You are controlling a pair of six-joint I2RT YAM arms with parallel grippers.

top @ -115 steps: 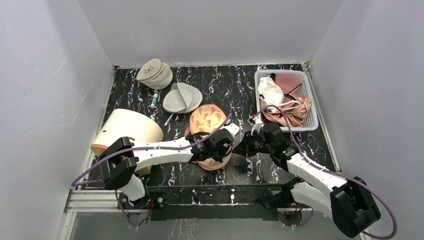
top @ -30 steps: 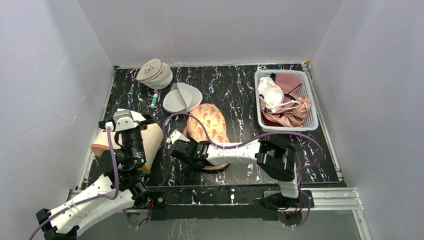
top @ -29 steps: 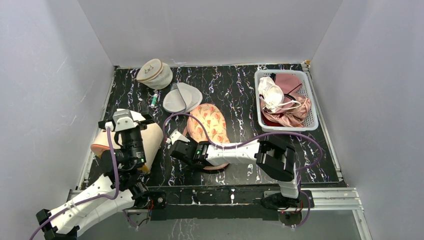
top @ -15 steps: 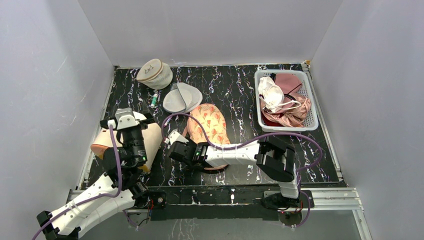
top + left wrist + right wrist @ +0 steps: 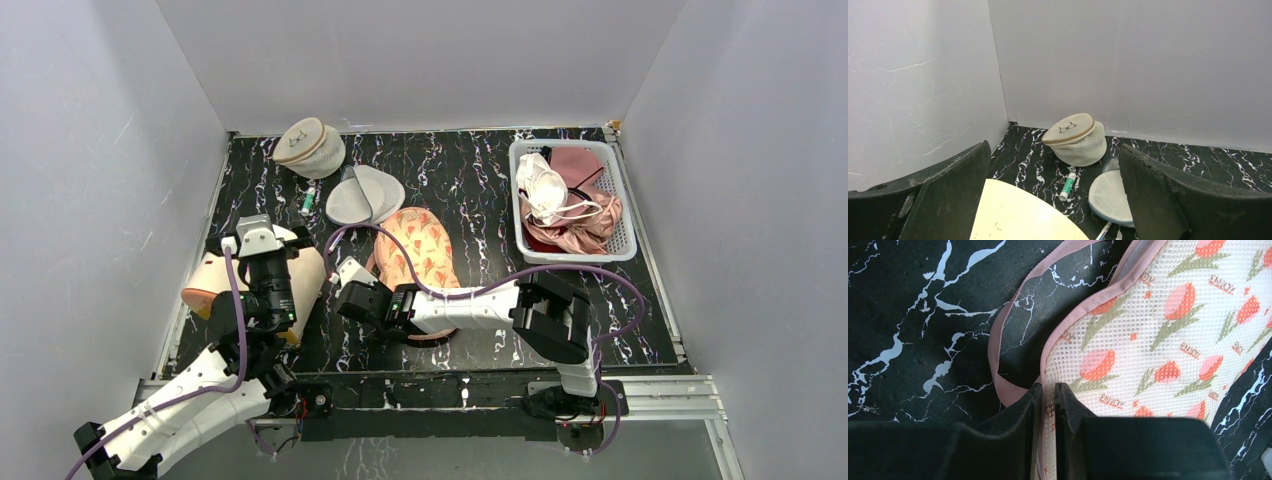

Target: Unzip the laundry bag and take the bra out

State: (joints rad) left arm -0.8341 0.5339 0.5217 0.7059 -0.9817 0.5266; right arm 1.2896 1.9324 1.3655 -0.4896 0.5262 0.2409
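The laundry bag (image 5: 417, 245) lies mid-table, peach with red flower print; its mesh side and pink zipper edge fill the right wrist view (image 5: 1158, 325). My right gripper (image 5: 352, 290) reaches across to the bag's near-left end. It (image 5: 1048, 392) is shut on the bag's pink-edged rim, with the fabric pinched between the fingers. A loose pink strap (image 5: 1005, 347) loops on the table beside them. My left gripper (image 5: 258, 240) hangs wide open above a cream dome, holding nothing (image 5: 1053, 200). The bra is hidden.
A cream dome (image 5: 250, 272) sits at the left. A round beige-topped mesh pouch (image 5: 1075, 140), a green tube (image 5: 1067, 184) and a flat white mesh pouch (image 5: 1110, 197) lie at the back left. A white basket (image 5: 625, 215) at the right holds white and dusty-pink garments.
My right gripper has closed onto the bag's rim. The left arm has moved far up and across over the dome, now open.
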